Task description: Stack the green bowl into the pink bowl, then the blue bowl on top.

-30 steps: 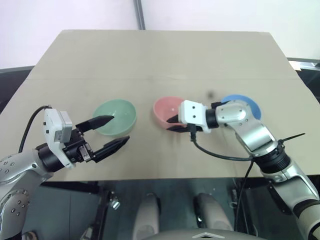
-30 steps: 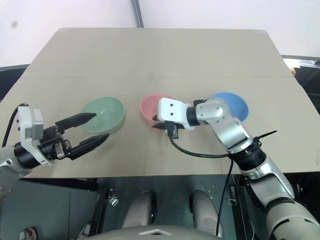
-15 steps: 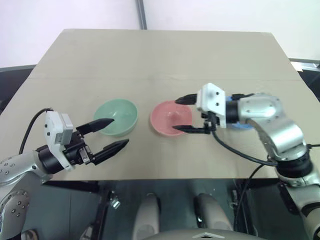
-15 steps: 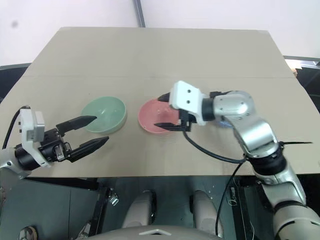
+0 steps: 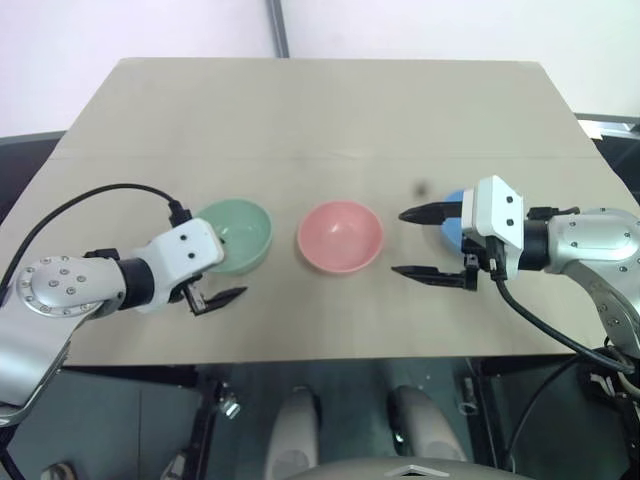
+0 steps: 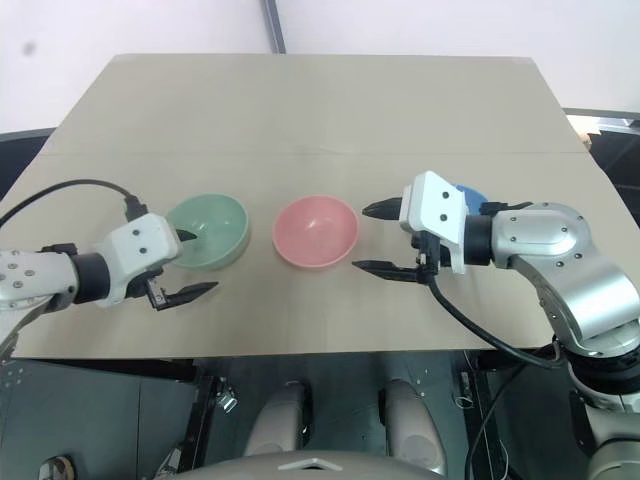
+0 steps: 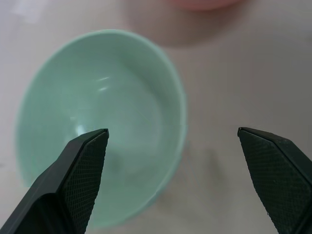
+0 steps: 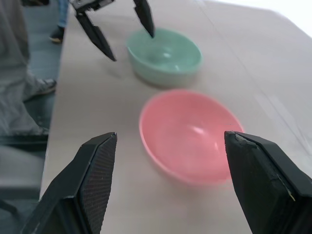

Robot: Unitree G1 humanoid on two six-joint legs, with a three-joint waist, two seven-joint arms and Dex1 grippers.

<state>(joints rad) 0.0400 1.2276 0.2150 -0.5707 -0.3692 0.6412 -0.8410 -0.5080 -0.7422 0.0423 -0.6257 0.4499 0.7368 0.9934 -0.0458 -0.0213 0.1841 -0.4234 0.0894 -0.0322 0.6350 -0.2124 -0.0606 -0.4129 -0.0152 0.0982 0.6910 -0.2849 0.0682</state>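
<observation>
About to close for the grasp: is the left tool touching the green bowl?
Cannot tell. In the left wrist view the left tool straddles the green bowl's rim, open; contact isn't plain.

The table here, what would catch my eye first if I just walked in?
Three bowls in a row on the tan table: the green bowl on the left, the pink bowl in the middle, the blue bowl mostly hidden behind the right hand. Both hands gape open and hold nothing; the left hand straddles the green bowl's near rim.
</observation>
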